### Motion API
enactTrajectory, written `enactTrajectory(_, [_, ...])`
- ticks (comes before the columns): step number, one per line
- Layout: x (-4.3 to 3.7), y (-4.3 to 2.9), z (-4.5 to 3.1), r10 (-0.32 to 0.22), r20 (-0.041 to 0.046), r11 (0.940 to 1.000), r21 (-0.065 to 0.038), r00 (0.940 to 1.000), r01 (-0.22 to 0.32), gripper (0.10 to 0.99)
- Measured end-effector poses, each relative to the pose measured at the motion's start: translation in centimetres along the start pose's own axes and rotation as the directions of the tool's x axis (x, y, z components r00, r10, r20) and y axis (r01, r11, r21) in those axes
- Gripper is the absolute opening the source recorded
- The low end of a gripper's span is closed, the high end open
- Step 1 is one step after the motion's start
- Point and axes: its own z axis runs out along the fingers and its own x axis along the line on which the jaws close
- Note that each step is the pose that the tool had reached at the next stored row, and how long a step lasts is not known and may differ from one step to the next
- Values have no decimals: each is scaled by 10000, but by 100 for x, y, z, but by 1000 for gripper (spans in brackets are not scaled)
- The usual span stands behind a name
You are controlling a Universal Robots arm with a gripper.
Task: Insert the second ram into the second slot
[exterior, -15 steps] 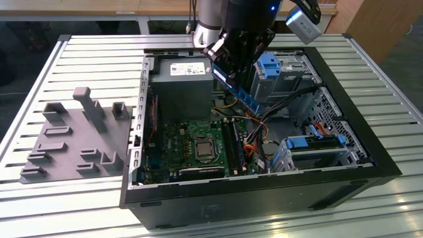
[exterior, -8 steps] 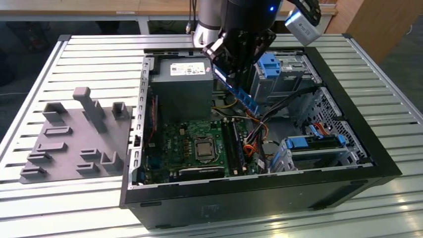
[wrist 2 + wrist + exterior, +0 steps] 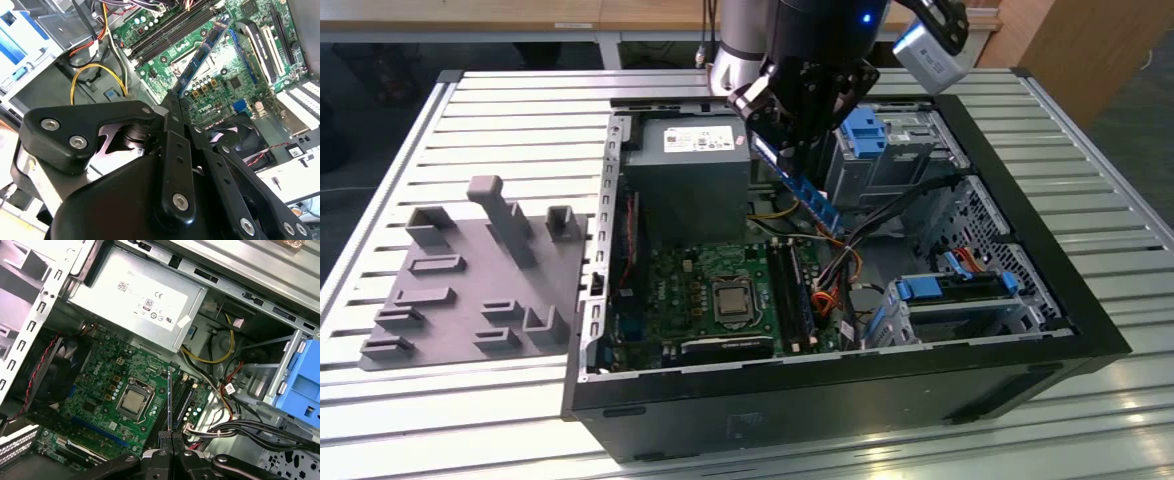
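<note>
One ram [image 3: 202,55] is pinched near its middle in the end effector [image 3: 173,102] and slants above the motherboard [image 3: 227,82]. It hangs well above the slots [image 3: 162,34], not seated.

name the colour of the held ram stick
Blue with dark chips; the second ram shows best in the second wrist view.

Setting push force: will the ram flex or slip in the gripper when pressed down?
Likely stiff lengthwise: the ram is a flat board, straight while held. It is thin, so sideways pushing may bend it. The gripper pinches it near its middle, so it could pivot.
</note>
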Motion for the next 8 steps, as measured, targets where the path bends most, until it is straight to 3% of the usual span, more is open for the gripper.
enactTrajectory(8, [0,0,1,450,17,9990,1,9990,-450,114])
